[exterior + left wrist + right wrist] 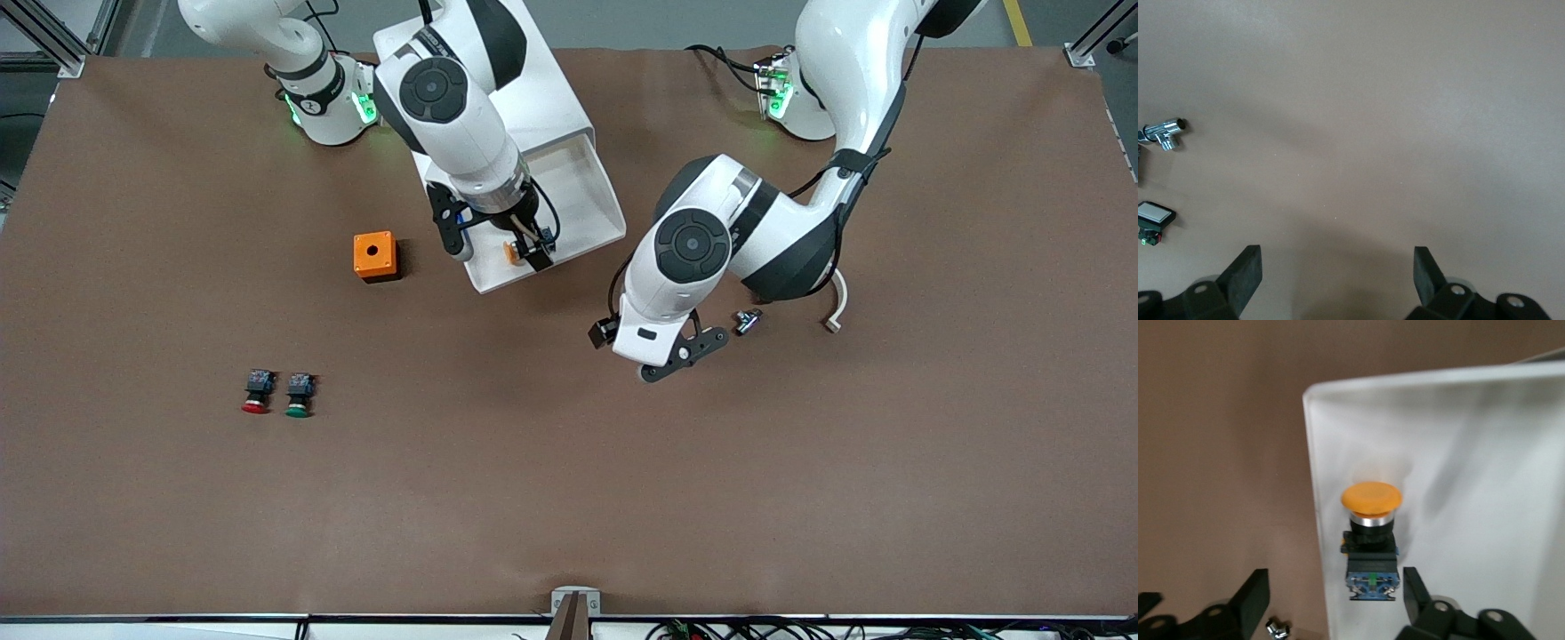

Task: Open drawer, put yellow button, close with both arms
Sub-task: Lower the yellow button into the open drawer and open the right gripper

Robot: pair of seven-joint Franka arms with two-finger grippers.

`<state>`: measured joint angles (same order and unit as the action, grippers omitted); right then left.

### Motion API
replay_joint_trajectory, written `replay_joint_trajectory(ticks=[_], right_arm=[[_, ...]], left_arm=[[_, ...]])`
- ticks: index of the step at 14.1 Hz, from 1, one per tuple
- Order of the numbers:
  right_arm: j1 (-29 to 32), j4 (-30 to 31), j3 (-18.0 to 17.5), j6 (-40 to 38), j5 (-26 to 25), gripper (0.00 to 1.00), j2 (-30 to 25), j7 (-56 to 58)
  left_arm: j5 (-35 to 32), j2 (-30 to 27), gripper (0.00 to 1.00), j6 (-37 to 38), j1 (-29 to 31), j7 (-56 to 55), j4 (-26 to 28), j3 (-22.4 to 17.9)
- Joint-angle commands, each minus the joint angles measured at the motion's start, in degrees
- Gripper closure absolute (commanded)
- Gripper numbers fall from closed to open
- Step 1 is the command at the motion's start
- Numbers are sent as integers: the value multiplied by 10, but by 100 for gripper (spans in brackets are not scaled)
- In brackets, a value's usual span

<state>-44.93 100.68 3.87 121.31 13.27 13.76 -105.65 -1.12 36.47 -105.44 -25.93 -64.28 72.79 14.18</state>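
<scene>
Black two-finger left gripper [673, 363] hovers over bare brown table [569, 498] — fingers spread wide. Black right gripper [530, 252], also spread, hangs over the pulled-out shallow white drawer [594, 203] — yellow-capped push-button [1371, 535] lies inside, near its front corner.

both arms [462, 116] are glossy white with black bands, round dark grey joint caps and thin black cables; the bases glow green; the fingers [1245, 273] are matte black.
</scene>
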Motion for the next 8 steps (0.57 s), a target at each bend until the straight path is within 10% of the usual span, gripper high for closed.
replay_joint_trajectory(ticks=[1, 8], right_arm=[[52, -61, -4, -82, -8, 0, -3, 32], [196, -126, -1, -257, -7, 0, -11, 363]], left_arm=[[-20, -5, 0, -6, -12, -7, 13, 2], [-9, -6, 0, -2, -56, -8, 39, 17]])
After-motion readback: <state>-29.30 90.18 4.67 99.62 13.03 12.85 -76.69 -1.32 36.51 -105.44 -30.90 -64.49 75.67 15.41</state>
